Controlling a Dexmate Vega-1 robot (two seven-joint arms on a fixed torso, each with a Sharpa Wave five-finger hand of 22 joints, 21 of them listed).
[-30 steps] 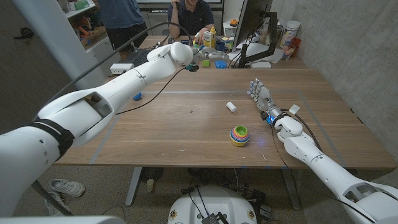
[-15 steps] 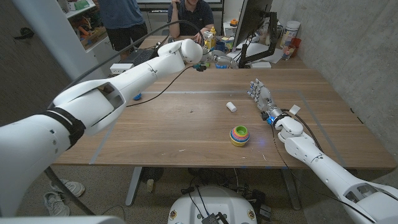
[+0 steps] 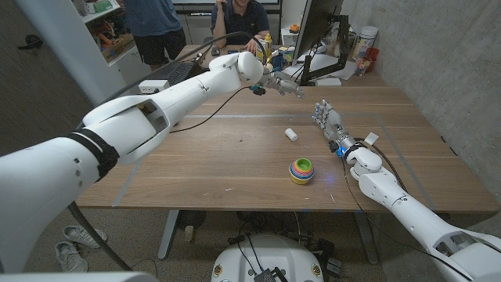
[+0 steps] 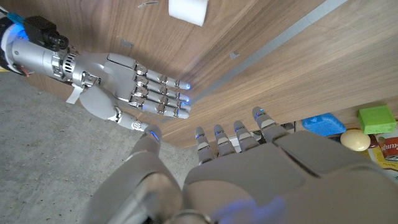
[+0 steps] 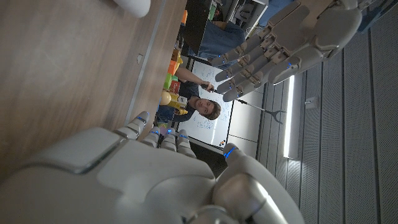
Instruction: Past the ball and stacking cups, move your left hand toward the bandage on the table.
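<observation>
A long white left arm (image 3: 141,117) reaches in from the left side and stretches across the wooden table (image 3: 203,164) toward its far edge. At its end, the left hand (image 3: 283,84) hangs in the air above the far part of the table, fingers apart and straight, holding nothing. In the left wrist view the same hand (image 4: 249,155) shows from behind, its fingertips (image 4: 219,130) lit blue and spread over the wood.

Further right and nearer to the robot, a small white roll — the bandage (image 3: 291,135) — lies on the bare table, below the left hand and apart from it. The left wrist view also catches the bandage (image 4: 188,10) at the picture's edge.

Closer to the near edge sits a stack of rainbow-coloured cups (image 3: 301,170), well apart from the bandage.

To the right of the bandage, the right hand (image 3: 329,124) is in the air above the table with its fingers stretched out toward the far side, open and empty. It shows too in the left wrist view (image 4: 134,93), fingers together and straight.

Behind the table, a cluttered desk holds a monitor (image 3: 317,31) and bottles — and two people (image 3: 239,19) are there, one seated, one standing.
</observation>
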